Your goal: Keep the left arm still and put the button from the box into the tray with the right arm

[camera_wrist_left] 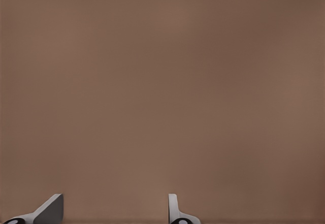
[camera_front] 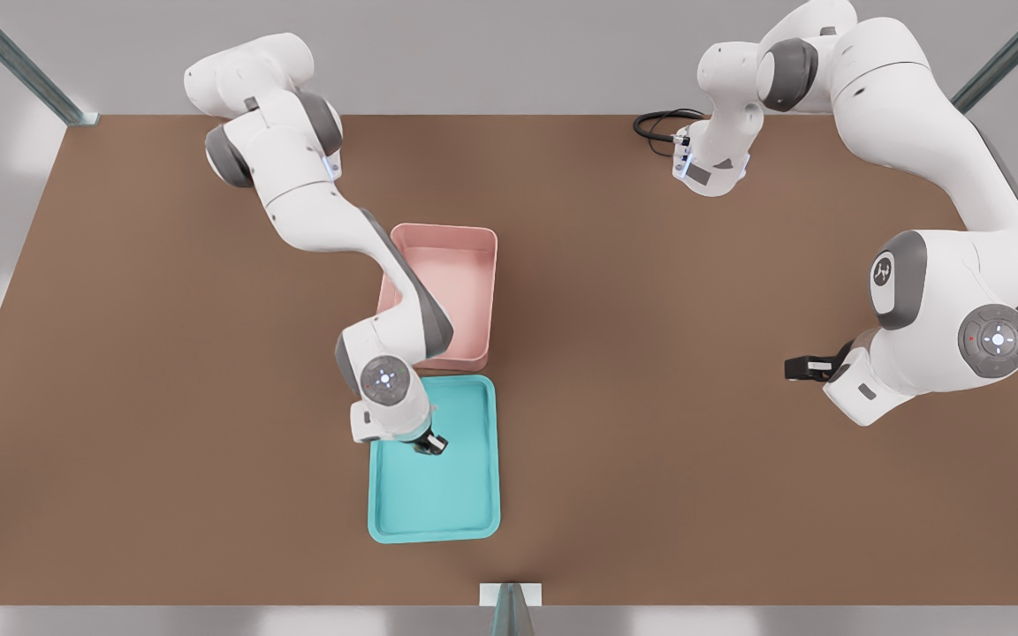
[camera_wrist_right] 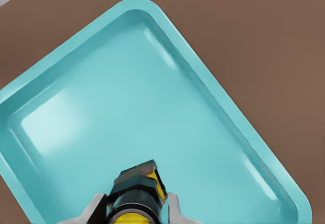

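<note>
**Button over the tray, not yet released**

We found the button (camera_wrist_right: 136,193) clamped between the fingers of the gripper (camera_front: 430,443), held over the tray (camera_front: 474,495) near its end toward the box (camera_front: 484,291). Lifting and carrying looked done; lowering and release remained. The right arm (camera_front: 323,221) reached across the box, wrist pointed down.

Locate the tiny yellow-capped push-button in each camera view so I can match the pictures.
Front view: the tiny yellow-capped push-button on its dark base is barely visible in the working arm's pincer, over the shallow turquoise plastic tray's end nearest the pale pink plastic box.
Right wrist view: the button sits between the fingers, above the tray.
Left wrist view: not in it.
Shared landmark: the tray.
</note>
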### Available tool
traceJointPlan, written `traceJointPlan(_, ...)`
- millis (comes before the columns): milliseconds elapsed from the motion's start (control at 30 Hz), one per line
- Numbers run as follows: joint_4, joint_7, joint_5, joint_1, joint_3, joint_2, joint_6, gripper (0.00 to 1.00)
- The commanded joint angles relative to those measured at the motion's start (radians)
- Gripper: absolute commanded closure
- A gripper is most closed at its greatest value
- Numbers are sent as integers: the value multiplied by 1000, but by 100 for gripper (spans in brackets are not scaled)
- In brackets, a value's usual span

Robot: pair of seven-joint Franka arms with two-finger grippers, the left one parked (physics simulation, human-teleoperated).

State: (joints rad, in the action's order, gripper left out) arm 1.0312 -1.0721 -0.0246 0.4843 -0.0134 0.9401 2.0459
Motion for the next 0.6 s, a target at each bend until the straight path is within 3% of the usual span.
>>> traceJointPlan(0, -3, 15, -1, 0, -2, -1, 7, 0)
traceJointPlan(33, -2, 18, -3, -1, -7, -44, -30, 0)
traceJointPlan(100, -2, 121, 0, -45, -7, -214, -315, 0)
traceJointPlan(167, 13, 641, 14, -254, -5, -354, -480, 0)
traceJointPlan(200, 165, 971, 18, -366, -36, -458, -480, 0)
traceJointPlan(267, 613, 1180, 81, -472, -77, -708, -282, 0)
traceJointPlan(567, 636, 1080, 69, -421, -68, -692, -289, 0)
